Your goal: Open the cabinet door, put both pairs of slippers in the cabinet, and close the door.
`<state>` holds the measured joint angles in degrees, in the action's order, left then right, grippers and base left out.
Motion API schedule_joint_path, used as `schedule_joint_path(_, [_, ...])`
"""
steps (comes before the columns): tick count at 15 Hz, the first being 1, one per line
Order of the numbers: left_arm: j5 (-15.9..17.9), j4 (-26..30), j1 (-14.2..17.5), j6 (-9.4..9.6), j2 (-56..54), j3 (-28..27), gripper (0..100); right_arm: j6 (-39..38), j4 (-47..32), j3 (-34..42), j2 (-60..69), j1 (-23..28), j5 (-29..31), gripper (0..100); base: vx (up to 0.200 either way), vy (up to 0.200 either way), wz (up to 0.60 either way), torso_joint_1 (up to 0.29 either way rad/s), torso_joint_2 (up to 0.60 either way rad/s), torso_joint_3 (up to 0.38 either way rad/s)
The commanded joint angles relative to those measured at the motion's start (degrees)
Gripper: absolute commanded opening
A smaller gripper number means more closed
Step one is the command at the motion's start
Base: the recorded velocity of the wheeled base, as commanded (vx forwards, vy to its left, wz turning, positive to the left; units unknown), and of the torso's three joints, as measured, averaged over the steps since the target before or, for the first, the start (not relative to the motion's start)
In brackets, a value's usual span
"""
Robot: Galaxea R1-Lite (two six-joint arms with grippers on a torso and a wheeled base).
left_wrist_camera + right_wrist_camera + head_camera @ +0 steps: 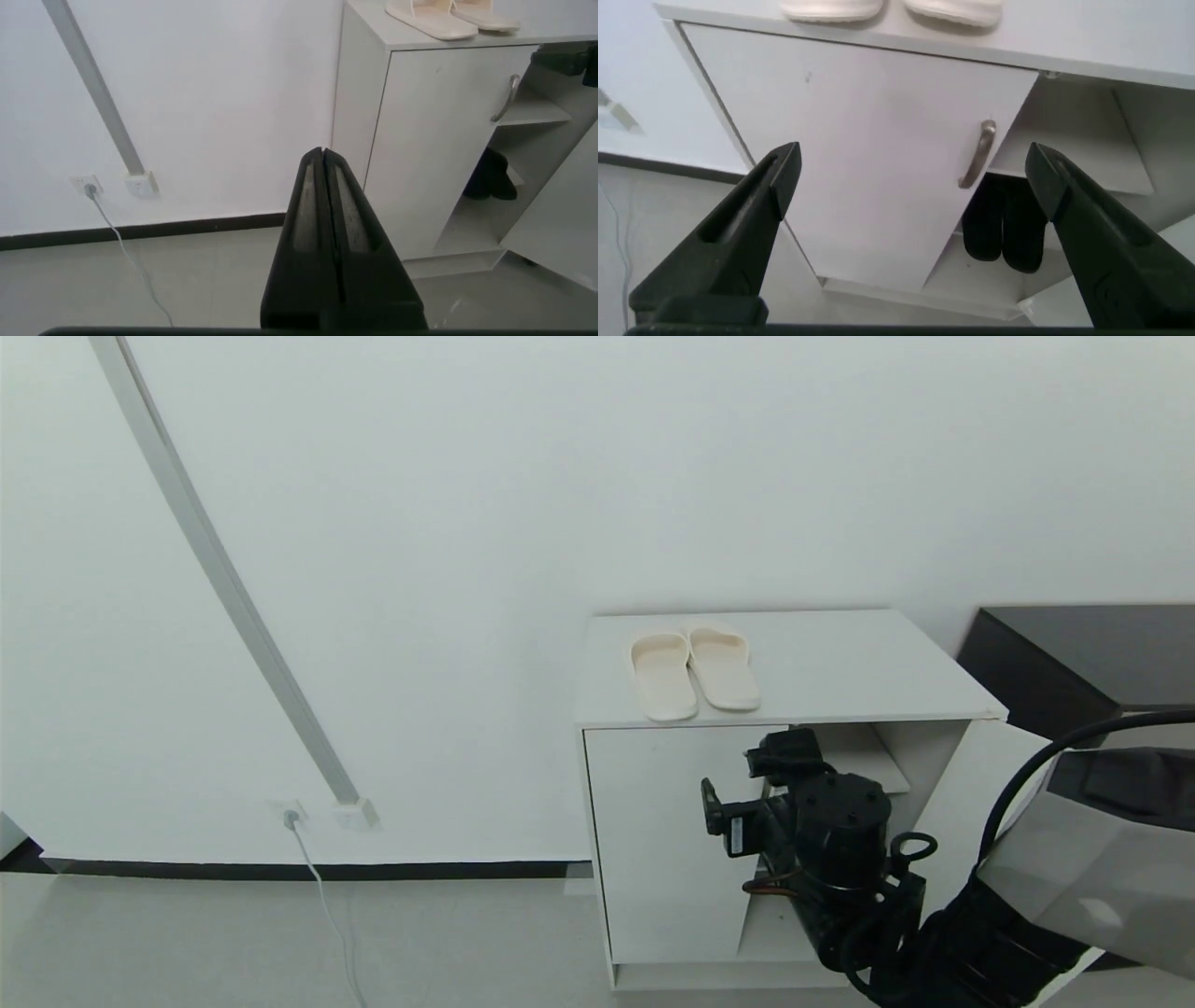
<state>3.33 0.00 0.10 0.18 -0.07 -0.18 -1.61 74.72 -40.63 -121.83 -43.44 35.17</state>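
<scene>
- Risk: my right gripper point(912, 159), spread wide, could clip the door handle point(975, 154) reaching for the dark slippers.
- Left gripper point(324, 159) sits pressed together; dark pair point(1006, 224) seems shelved.

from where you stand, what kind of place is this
Likely a home entryway, or a mock-up of one: a white shoe cabinet against a bare wall, cream slippers on top, dark slippers inside.

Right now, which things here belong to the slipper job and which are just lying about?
Job: cream slippers on top of the cabinet; black slippers inside; its open door; open right pincer in front.
Lying about: wall socket, slanted wall strip, dark table.
</scene>
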Motion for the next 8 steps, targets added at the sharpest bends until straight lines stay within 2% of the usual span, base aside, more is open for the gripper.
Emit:
schedule_joint_path(1, [0.0,0.0,0.0,0.08,0.1,0.0,0,-0.1,-5.6,-5.1,2.0,1.2,-0.4,100,0.000,0.000,0.00,0.000,0.00,0.000])
schedule_joint_path(5, [-0.2,0.0,0.0,0.96,0.1,0.0,0,-5.9,-31.4,-24.3,5.6,1.2,-0.5,100,0.000,0.000,0.00,0.000,0.00,0.000])
schedule_joint_path(6, [-0.2,0.0,0.0,0.87,0.1,0.0,0,-7.3,-35.3,-27.0,5.8,1.1,-0.5,100,0.000,0.000,0.00,0.000,0.00,0.000])
schedule_joint_path(8, [-0.3,0.0,0.0,0.34,0.1,0.0,0,-7.4,-36.3,-27.8,5.5,0.9,-0.5,100,0.000,0.000,0.00,0.000,0.00,0.000])
